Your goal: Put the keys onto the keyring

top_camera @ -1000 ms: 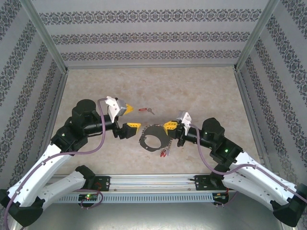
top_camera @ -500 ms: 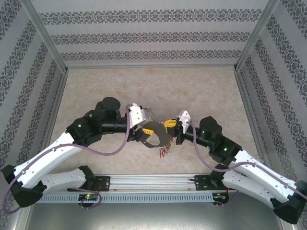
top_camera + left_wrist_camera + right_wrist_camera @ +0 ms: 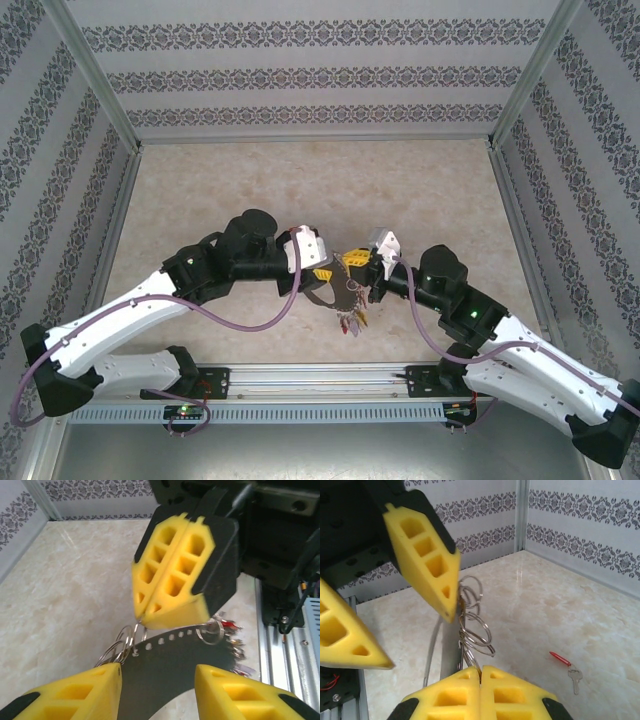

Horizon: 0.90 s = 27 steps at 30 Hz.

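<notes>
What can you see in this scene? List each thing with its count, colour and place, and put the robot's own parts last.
keyring: one, dark grey band with a row of holes, held above the table between the two arms.
split rings: several, silver, strung at the keyring's end by the right jaws.
keys on the ring: several, count unclear, red and yellow tags, hanging below the keyring.
loose key: one, silver with a red tag, lying on the table apart from the rest.
table: one, beige marble.
walls: white with grey patterned stripes, on three sides.
left jaws: one pair, yellow pads, apart, either side of the keyring.
right jaws: one pair, yellow pads, shut on the keyring.
</notes>
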Each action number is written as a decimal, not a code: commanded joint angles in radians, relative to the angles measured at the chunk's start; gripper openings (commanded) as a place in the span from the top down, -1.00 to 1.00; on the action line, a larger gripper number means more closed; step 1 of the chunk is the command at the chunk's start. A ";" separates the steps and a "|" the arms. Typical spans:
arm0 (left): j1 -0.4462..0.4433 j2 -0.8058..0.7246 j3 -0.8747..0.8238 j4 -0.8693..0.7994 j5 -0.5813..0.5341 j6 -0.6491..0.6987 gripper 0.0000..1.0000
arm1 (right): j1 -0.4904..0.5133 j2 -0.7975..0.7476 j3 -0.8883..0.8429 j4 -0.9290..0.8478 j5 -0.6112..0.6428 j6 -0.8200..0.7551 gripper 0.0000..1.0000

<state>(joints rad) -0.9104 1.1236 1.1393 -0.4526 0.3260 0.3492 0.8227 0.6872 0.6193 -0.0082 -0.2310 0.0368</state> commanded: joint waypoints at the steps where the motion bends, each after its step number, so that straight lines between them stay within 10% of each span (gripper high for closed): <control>1: -0.012 0.019 0.004 0.056 -0.036 0.029 0.16 | 0.013 -0.024 -0.008 0.086 -0.041 -0.019 1.00; 21: 0.031 0.026 -0.030 0.011 0.003 -0.075 0.53 | 0.018 -0.028 -0.033 0.031 0.080 0.042 1.00; 27: 0.063 -0.001 -0.092 0.017 0.056 -0.156 0.31 | -0.002 -0.093 -0.076 -0.152 0.274 0.262 0.12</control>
<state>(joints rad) -0.8684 1.1496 1.0760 -0.4263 0.3363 0.2596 0.8303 0.6373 0.5755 -0.0528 -0.0822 0.1555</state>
